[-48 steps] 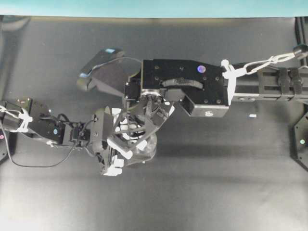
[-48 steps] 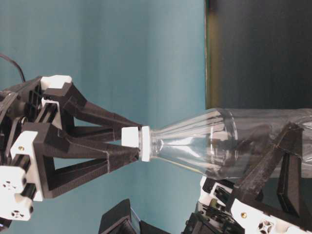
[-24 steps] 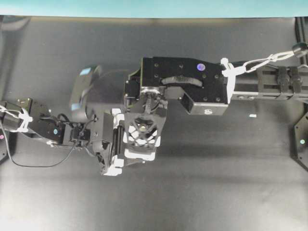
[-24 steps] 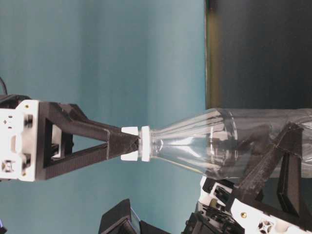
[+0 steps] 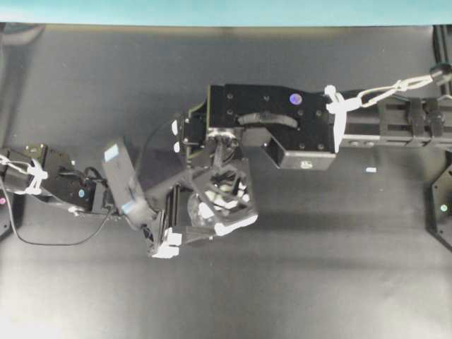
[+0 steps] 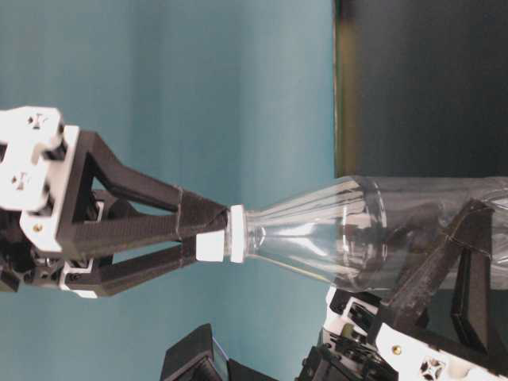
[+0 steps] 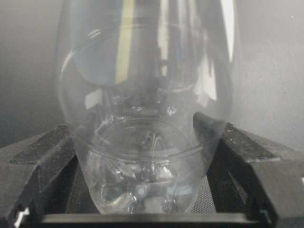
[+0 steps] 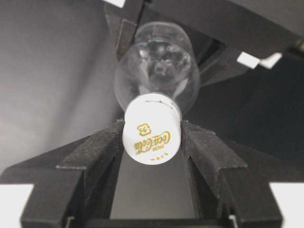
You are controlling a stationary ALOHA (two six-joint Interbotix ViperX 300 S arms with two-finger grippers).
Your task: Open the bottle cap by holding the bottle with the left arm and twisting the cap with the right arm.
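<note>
A: Left gripper (image 7: 147,209)?
B: Clamped around lower body of clear bottle (image 6: 373,230); bottle upright on dark table (image 5: 318,268).
A: Right gripper (image 8: 152,137)?
B: Pinching white bottle cap (image 8: 152,135) between both fingers, from above; cap seated on neck.

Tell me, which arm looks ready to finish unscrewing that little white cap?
The right one. Its hand already pinches the bottle cap from both sides, while the left hand is clamped around the bottle, steadying it.
</note>
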